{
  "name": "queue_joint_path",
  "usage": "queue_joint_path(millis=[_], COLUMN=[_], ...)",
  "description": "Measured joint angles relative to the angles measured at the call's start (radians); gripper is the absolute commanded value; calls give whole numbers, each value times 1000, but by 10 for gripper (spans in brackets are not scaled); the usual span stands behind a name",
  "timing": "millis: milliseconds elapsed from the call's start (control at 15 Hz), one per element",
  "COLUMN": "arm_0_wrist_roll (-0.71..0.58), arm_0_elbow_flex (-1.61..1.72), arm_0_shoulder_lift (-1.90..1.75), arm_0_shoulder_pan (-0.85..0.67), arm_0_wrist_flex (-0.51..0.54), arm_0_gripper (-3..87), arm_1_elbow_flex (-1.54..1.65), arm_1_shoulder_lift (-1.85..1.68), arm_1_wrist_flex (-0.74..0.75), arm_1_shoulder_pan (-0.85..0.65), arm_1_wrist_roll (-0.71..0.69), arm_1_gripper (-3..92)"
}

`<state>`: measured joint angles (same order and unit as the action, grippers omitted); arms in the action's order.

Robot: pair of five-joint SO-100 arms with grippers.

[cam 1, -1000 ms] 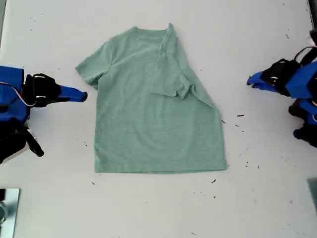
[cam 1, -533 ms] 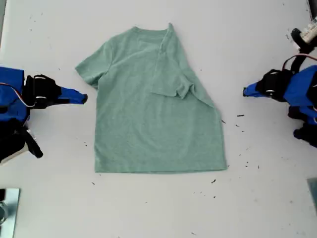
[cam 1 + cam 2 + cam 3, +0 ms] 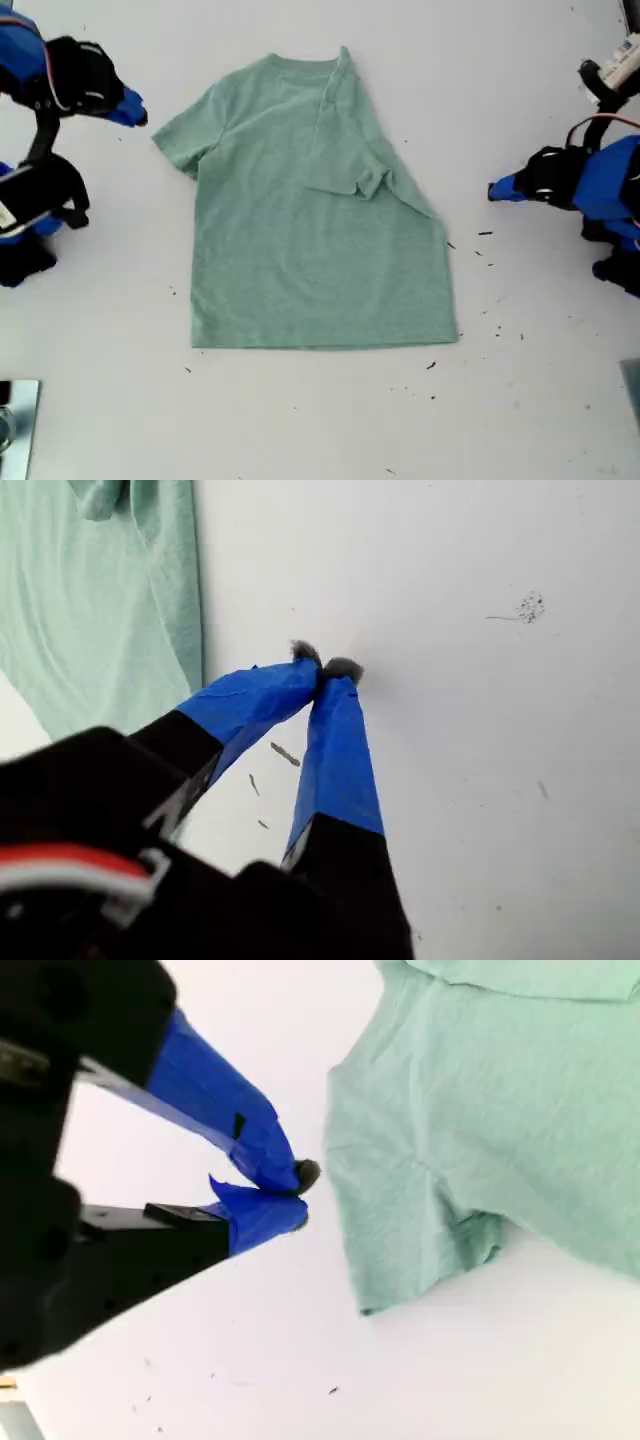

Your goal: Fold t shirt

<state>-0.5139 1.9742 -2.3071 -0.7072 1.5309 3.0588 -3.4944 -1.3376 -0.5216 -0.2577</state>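
Shirt lies flat: the t shirt (image 3: 315, 215) has its long axis from collar at the exterior view's top down to the hem, between my first gripper (image 3: 325, 667) and my second gripper (image 3: 297, 1193), both closed and empty.

White table (image 3: 300, 420), dark specks (image 3: 485, 233)

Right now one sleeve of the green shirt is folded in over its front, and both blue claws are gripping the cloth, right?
Not quite. The sleeve of the t shirt is folded in, but neither claw grips cloth. Both wrist views show my first gripper and my second gripper shut on nothing, over bare table beside the shirt.
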Motion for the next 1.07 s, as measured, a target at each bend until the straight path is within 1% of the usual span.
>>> queue_joint_path(millis=[67,133,333,467,600,667,733,800,867,1000,1067], arm_0_wrist_roll=[-57,-75,-101,-92,-20,35,55,83,95,117,117], arm_0_elbow_flex=[-95,-138,-140,-43,87,193,265,275,281,328,370], arm_0_shoulder_lift=[98,158,196,198,176,138,118,121,132,173,213], arm_0_shoulder_pan=[-52,-71,-67,-67,-48,-43,-43,-43,-54,-72,-77], arm_0_wrist_flex=[34,43,37,-12,-98,-164,-210,-244,-241,-311,-379], arm_0_gripper=[258,284,313,321,321,327,317,319,324,331,333], arm_1_elbow_flex=[0,0,0,0,0,0,0,0,0,0,0], arm_1_shoulder_lift=[0,0,0,0,0,0,0,0,0,0,0], arm_1_wrist_flex=[0,0,0,0,0,0,0,0,0,0,0], arm_1_shoulder_pan=[0,0,2,2,9,18,20,28,29,54,55], arm_1_wrist_roll=[-8,-12,-15,-23,-29,-31,-32,-37,-41,-41,-41], arm_1_gripper=[21,21,21,21,21,21,21,21,21,21,21])
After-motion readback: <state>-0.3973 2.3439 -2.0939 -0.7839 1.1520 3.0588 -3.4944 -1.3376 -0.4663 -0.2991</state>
